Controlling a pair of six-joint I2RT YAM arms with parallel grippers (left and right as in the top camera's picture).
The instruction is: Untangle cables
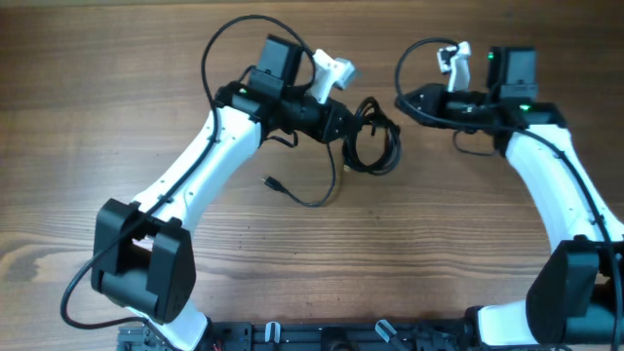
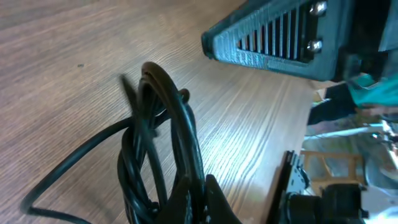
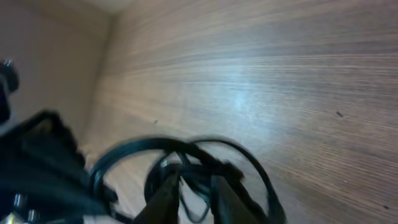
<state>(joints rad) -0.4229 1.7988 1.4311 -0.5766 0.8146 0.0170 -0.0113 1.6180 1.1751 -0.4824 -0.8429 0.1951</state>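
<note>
the cable bundle [image 1: 373,146] is held clenched by the left gripper [image 1: 348,135], so one outer loop should be taken by the released right gripper [image 1: 400,100] and drawn away slowly.

My gripper [image 2: 198,190] is clamped on a coil of black cable [image 2: 186,124] at the bottom edge. The coil stands up off the wooden table [image 2: 62,56], one strand looping out left. A black ribbed housing [image 2: 280,37] with two screws hangs at upper right.
</note>
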